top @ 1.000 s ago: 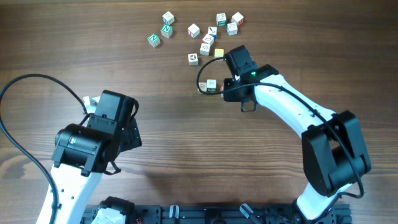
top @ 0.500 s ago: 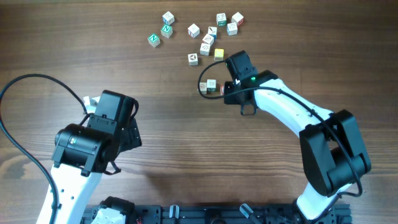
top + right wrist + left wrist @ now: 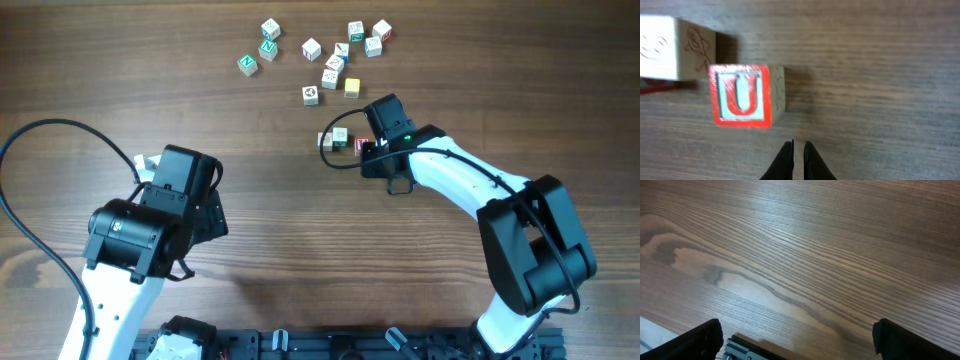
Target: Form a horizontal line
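Right pincer (image 3: 798, 152) closed, left pincer (image 3: 797, 332) spread wide.

You are working on a table (image 3: 805, 255) of smooth wood grain with a faint sheen and bold dark streaks. The U cube (image 3: 742, 97) looks like pale, matt, unvarnished wood, with brown line drawings on its sides and flat red print on top. The right arm (image 3: 460, 172) has glossy white plastic shells, and the right gripper (image 3: 799, 148) has matt black fingers.

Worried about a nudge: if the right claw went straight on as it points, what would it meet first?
Probably the bare table top, just ahead; the red U cube is slightly off the right claw's line.
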`<state>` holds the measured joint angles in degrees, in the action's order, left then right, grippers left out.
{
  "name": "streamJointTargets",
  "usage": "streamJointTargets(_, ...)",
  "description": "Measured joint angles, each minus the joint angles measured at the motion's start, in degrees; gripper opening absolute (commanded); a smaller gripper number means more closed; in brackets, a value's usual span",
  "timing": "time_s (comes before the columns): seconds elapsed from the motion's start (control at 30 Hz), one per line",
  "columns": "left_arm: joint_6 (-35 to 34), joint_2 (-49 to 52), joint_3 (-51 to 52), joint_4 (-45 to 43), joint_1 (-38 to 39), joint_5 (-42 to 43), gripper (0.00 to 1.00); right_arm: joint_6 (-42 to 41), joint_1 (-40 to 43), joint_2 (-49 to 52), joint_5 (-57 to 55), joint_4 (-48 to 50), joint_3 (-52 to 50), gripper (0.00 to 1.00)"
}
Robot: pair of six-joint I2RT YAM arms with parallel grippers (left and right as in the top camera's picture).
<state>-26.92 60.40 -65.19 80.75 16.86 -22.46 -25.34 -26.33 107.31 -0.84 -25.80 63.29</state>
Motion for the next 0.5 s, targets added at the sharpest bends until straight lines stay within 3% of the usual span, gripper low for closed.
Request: streamJointTargets(0.5, 0.0, 0.0, 0.0, 0.0, 0.0, 0.0, 1.0, -0.2, 0.0, 2.8, 0.4, 6.1, 0.0, 0.08)
